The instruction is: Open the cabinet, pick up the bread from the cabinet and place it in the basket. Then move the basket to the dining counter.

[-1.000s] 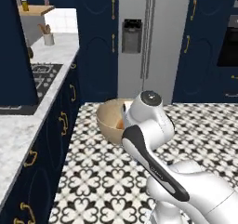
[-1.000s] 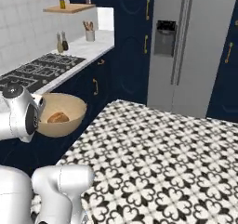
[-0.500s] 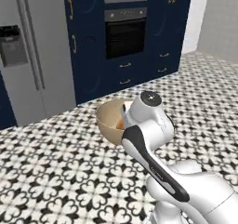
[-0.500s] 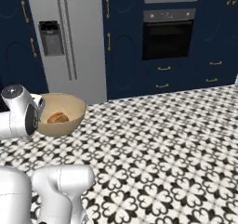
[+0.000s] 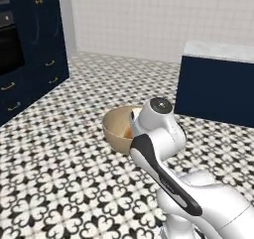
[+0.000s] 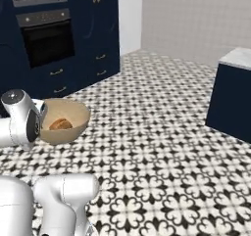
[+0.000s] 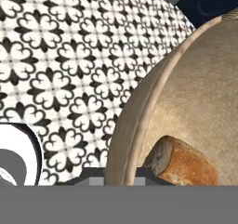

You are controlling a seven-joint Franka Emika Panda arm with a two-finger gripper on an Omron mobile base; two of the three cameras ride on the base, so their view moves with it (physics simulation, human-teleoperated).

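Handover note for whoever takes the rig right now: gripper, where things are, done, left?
Gripper: shut on the rim of the basket, carried above the patterned floor.
Bread: lying inside the basket, so that step is done.
Dining counter: marble top over a plain navy front, ahead and to the right, apart from the basket.
Left: bring the basket to the dining counter, set it on the top, release.

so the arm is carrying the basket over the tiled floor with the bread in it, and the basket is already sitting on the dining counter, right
Not quite. The basket is held up over the patterned floor, apart from the dining counter, as the right base view shows. The rest holds: the bread lies inside the basket.
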